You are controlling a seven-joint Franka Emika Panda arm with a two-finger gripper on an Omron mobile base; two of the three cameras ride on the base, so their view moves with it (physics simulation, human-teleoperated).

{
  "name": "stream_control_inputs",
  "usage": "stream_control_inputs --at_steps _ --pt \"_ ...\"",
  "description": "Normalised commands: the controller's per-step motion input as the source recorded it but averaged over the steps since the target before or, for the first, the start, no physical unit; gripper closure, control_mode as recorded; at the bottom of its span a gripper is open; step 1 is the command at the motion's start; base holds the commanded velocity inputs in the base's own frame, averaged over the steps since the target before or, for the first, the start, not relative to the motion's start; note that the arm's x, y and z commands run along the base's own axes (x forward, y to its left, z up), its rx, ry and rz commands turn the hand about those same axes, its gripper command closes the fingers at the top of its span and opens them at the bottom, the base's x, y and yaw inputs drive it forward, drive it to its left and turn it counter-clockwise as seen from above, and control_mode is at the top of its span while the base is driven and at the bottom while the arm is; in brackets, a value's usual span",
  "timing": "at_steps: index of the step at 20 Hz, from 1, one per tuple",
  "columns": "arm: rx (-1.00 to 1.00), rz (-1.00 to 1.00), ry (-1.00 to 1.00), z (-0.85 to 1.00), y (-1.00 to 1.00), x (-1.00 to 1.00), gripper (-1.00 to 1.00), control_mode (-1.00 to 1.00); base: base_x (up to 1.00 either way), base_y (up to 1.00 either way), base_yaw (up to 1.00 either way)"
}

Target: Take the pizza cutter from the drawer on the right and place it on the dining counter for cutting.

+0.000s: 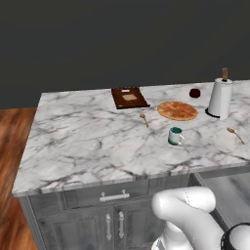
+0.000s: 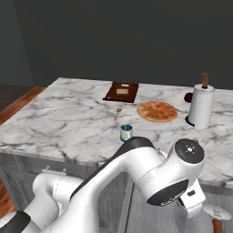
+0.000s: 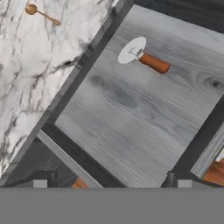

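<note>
The pizza cutter (image 3: 142,56), a silver wheel on an orange-brown handle, lies flat on the light grey floor of the open drawer (image 3: 144,118). In the right base view the pizza cutter (image 2: 215,215) shows at the lower right, just past my hand. My gripper (image 3: 111,183) hovers above the drawer, well short of the cutter. Its fingertips (image 3: 40,183) stand wide apart and open, with nothing between them. The drawer (image 1: 229,188) is pulled out under the right end of the white marble dining counter (image 1: 93,141).
On the counter sit a pizza (image 1: 177,111), a teal mug (image 1: 175,136), a paper towel roll (image 1: 220,98), two wooden spoons (image 1: 144,118) (image 1: 235,134), a brown board (image 1: 129,97) and a dark red object (image 1: 195,93). A closed drawer with a silver handle (image 1: 114,197) is at the left.
</note>
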Motion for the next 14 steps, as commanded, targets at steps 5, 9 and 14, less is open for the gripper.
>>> stream_control_inputs --at_steps 5,9,14 --pt "-0.22 0.30 0.13 -0.09 -0.17 0.00 -1.00 -1.00 0.00 0.00 0.00" --pt "-0.15 0.35 0.22 -0.01 -0.19 0.00 -1.00 -1.00 0.00 0.00 0.00" --pt "-0.05 0.27 0.31 0.05 -0.12 0.00 -1.00 -1.00 0.00 0.00 0.00"
